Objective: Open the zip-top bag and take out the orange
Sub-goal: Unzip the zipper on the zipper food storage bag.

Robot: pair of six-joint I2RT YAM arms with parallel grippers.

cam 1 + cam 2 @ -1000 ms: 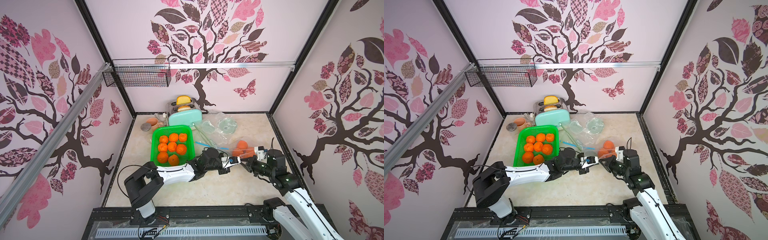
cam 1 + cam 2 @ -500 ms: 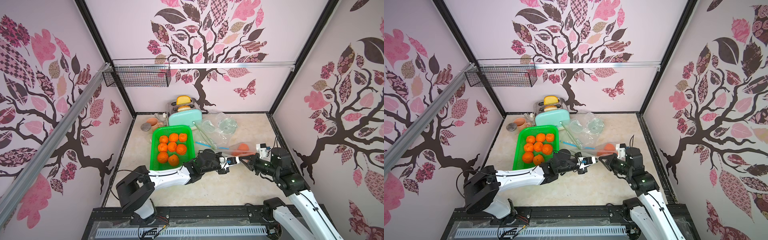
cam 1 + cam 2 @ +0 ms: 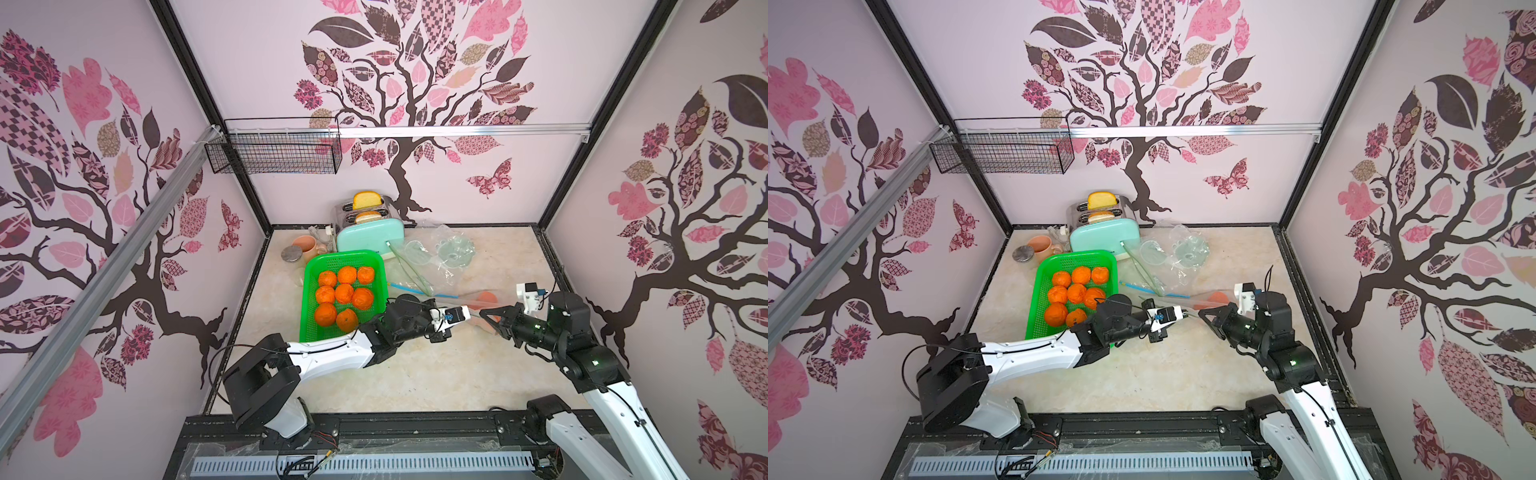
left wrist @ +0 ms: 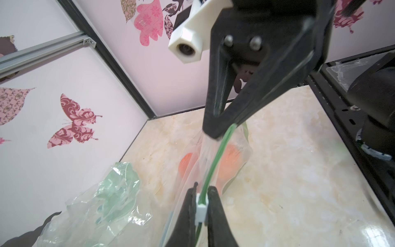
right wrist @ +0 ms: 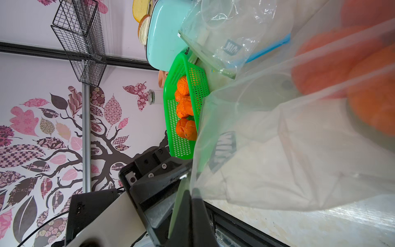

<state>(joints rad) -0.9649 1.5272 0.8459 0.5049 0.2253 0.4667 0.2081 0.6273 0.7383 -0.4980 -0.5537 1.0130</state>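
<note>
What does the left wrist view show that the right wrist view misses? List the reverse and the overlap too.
Left wrist only: the camera on the shut right gripper. Right wrist only: the green basket of loose oranges, toaster, wire basket. Both: the zip-top bag with orange fruit inside, and the green zip track stretched between the grippers.

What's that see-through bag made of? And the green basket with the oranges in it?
The bag looks like thin, soft clear plastic: it wrinkles, shines, and orange fruit shows through it. The green basket looks like hard, glossy moulded plastic, its walls full of tiny holes.
</note>
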